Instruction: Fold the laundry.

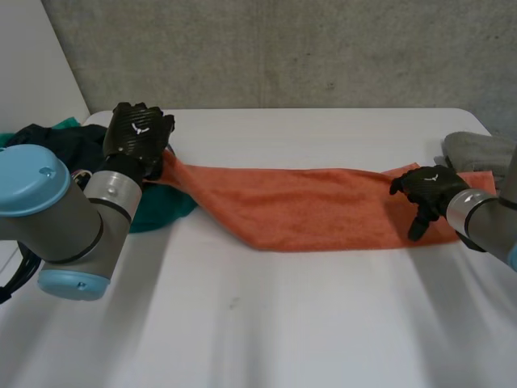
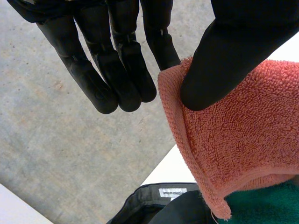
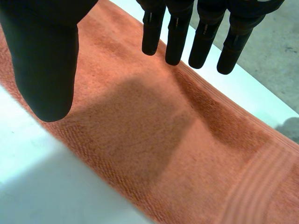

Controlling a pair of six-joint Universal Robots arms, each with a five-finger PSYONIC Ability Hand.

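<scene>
Towel (image 1: 299, 206), orange terry, runs in a long band across the middle of the frame, from the left hand (image 1: 139, 133) at upper left to the right hand (image 1: 428, 190) at the right edge. Most of it lies flat on the table (image 1: 266, 323). Its left end rises off the surface to the left hand.

In the left wrist view, the left thumb (image 2: 224, 60) presses a hemmed corner against the side of the straight left fingers (image 2: 117, 70), a pinch hold. The right hand is spread over the other end, its right fingers (image 3: 177, 37) straight and apart from the thumb. Whether they touch the pile cannot be told.

The cloth looks soft, light and limp, and it will likely sag and drag wherever it is not held. The looped pile should give good grip. The stitched hems and corners look like the firmest places to take hold, and a second corner at the right end would suit a lengthwise fold.

The table is white, smooth and bare in the lower part of the frame. A green cloth (image 1: 161, 206) and dark clothes (image 1: 48, 137) are heaped at the left, just beside the lifted end. A grey cloth (image 1: 477, 149) lies at the far right. A concrete wall (image 1: 283, 48) stands behind.
</scene>
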